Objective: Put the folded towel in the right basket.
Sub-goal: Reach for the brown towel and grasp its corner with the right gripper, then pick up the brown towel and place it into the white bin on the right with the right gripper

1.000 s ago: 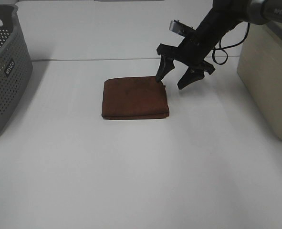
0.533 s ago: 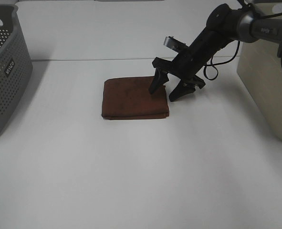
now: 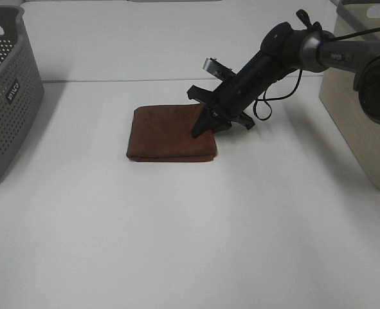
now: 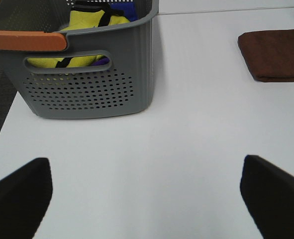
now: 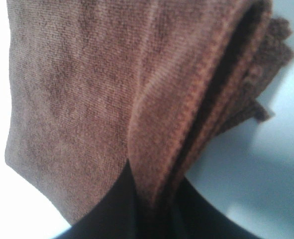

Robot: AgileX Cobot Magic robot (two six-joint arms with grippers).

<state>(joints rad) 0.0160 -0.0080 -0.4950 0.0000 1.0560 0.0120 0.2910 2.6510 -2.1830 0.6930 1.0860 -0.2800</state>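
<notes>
Exterior high view: a grey basket (image 3: 9, 96) stands at the frame's left edge on the white counter (image 3: 177, 232), and the left wrist view shows the left gripper (image 4: 147, 199) facing it, jaws wide apart. Just left of centre the brown folded towel (image 3: 164, 132) lies flat. At its right edge the right gripper (image 3: 215, 127) has its jaws clamped on the cloth, which bunches between them in the right wrist view, while the beige right basket (image 3: 360, 116) stands at the far right, well apart.
</notes>
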